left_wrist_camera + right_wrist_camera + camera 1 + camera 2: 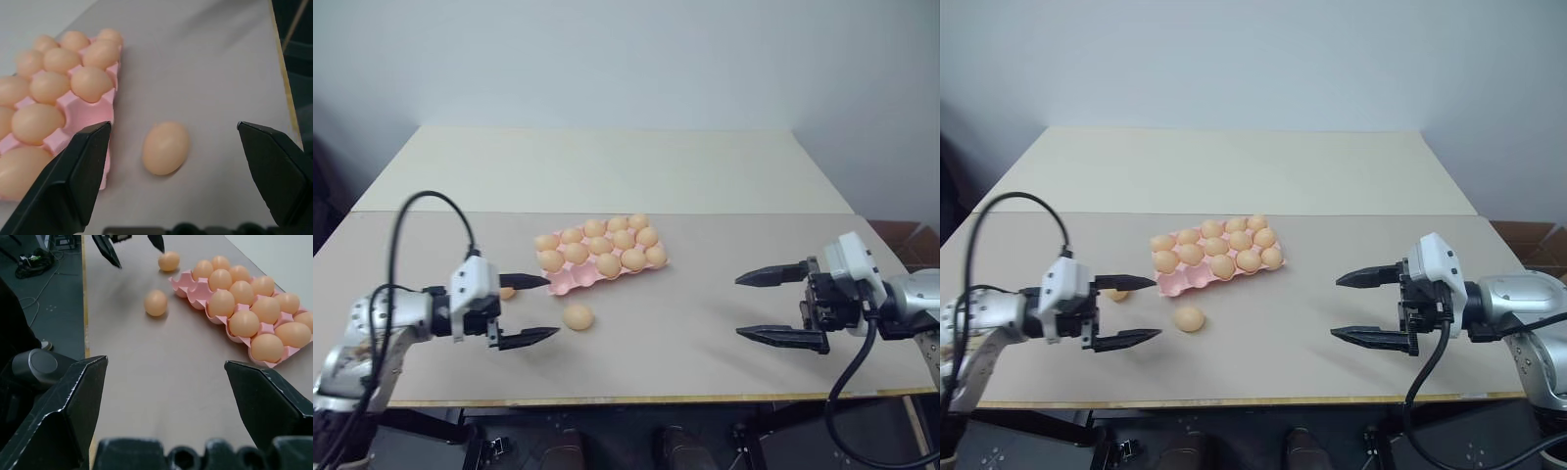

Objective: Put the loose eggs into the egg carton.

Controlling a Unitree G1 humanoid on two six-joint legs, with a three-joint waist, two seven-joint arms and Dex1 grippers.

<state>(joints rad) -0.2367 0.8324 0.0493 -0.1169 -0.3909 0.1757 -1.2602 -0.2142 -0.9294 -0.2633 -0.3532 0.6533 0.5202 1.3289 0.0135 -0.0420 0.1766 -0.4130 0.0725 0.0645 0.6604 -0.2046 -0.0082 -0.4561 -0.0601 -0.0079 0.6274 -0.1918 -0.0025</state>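
Observation:
The pink egg carton (570, 282) lies mid-table and holds several light orange eggs; the cups at its near left corner are bare. One loose egg (578, 316) rests on the table just in front of that corner. A second loose egg (507, 292) lies left of the carton, partly behind a finger of my left gripper (551, 307). That gripper is open and points right, with the first loose egg (166, 148) a little ahead of its fingertips. Far to the right, my right gripper (739, 306) is open, empty and points left toward the carton (188, 286).
The tan table (705, 235) runs to a front edge (656, 399) close under both grippers. A seam crosses it behind the carton, with a lighter tabletop (607, 166) beyond. Black cables loop from both wrists.

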